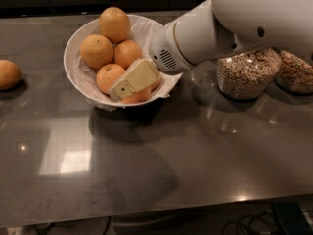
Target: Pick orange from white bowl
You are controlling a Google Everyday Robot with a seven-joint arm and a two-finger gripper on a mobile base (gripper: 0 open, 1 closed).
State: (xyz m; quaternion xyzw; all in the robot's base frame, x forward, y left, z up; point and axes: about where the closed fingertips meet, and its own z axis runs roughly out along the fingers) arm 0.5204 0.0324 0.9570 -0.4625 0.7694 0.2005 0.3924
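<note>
Camera view: the white bowl (70, 65) stands on the dark bench (195, 155), left of centre toward the far edge, with a crinkled white paper lining (146, 29) inside it. The white arm (220, 28) comes in from the upper right and slopes down over the bowl's right rim. At its end the cream-coloured claw (132, 81) lies inside the bowl, tilted down to the left and low in the front part.

The orange (136, 97) sits right under the claw at the front of the bowl, touching it. Only a strip of its peel shows below and to the right of the claw. Whether the claw is wide, narrow or gripping the fruit, I cannot tell, since its top face hides what is beneath.

Four more fruits are in the bowl. A taller yellowish orange (115, 24) is at the back, a round one (96, 51) at the left and another (128, 53) in the middle. A fourth (108, 77) sits just left of the claw and touches it.

A lone orange (9, 74) rests on the bench at the far left edge, well apart from the bowl. To the right of the bowl, partly behind the arm, stand two glass jars of cereal, one nearer the bowl (247, 75) and one at the right edge (296, 72).
</note>
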